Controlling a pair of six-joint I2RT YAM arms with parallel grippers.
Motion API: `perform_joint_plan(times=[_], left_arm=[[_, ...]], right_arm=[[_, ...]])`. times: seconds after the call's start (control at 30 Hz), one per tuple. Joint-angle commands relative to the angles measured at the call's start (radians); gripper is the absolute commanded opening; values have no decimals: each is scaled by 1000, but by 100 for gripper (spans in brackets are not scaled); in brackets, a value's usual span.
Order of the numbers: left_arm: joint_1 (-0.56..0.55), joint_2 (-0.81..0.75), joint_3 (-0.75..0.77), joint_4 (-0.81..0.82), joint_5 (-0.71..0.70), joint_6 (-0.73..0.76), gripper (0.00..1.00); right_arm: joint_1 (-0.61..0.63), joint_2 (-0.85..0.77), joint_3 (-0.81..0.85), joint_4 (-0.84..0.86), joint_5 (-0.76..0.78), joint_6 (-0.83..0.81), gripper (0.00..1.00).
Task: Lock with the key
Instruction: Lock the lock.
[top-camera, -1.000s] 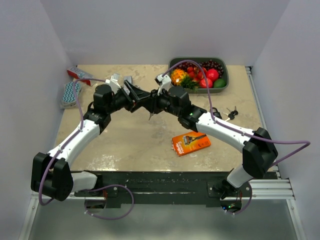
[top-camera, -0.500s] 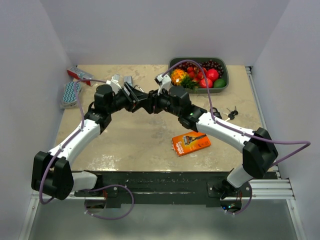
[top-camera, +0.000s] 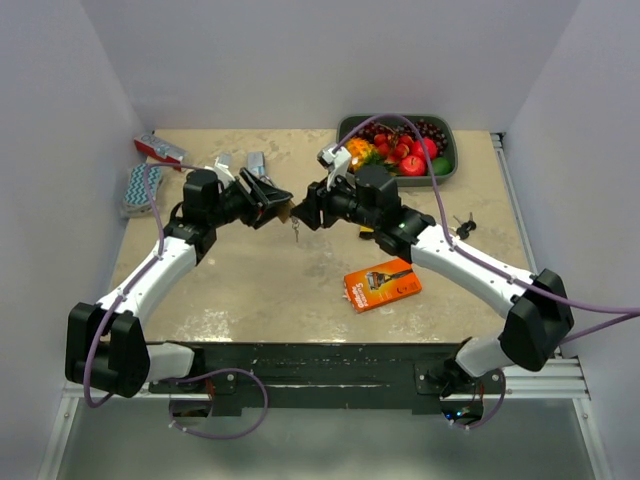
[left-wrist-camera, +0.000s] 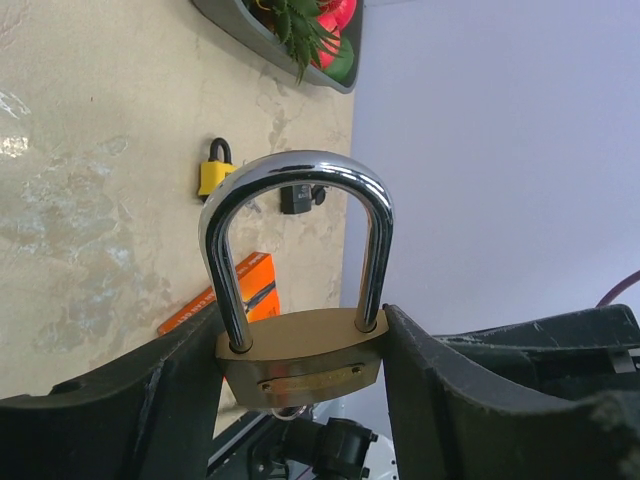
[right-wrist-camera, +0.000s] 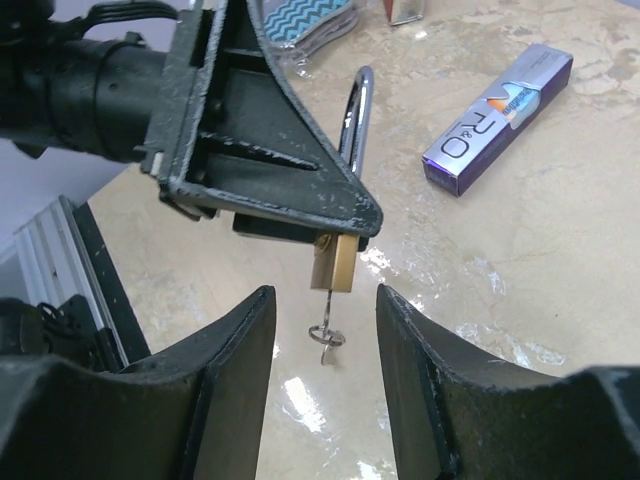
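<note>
There it was: the brass padlock (left-wrist-camera: 300, 352) hung in mid-air above the counter (top-camera: 250, 290), its steel shackle (left-wrist-camera: 300, 175) arching up. As far as I could tell, both legs were seated down in the body. The key (right-wrist-camera: 326, 305) sat in the keyhole underneath, dangling straight down with its little ring (right-wrist-camera: 328, 340) hanging free, and nothing had hold of it. The left gripper (top-camera: 262, 200) pinched the lock body between its two fingers, a solid-looking clamp. The right gripper (right-wrist-camera: 322, 305) was spread wide, one finger on either side of the key, touching neither key nor lock.

So the step in hand, by my reckoning, was taking that key and turning it. To do it well, the right gripper needed to line up square with the key. It should close on the key itself rather than the loose ring, then twist about the key's own line so the key neither bent nor dragged out. The left had to hold firm against that twist, because a smooth brass body could spin between the fingers.

Further out, a yellow padlock (left-wrist-camera: 213, 172) and some spare keys (top-camera: 462, 226) lay on the counter. So did an orange packet (top-camera: 381, 286), a purple box (right-wrist-camera: 497, 117) and a tray of fruit (top-camera: 453, 165), all well apart from the action.
</note>
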Motion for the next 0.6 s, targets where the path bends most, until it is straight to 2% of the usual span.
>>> perform_joint_plan(times=[0.0, 0.57], left_arm=[[3, -34, 21, 68, 22, 4, 0], [3, -28, 31, 80, 26, -1, 0]], right_arm=[[1, -16, 6, -27, -49, -68, 47], [5, 62, 27, -27, -75, -76, 34]])
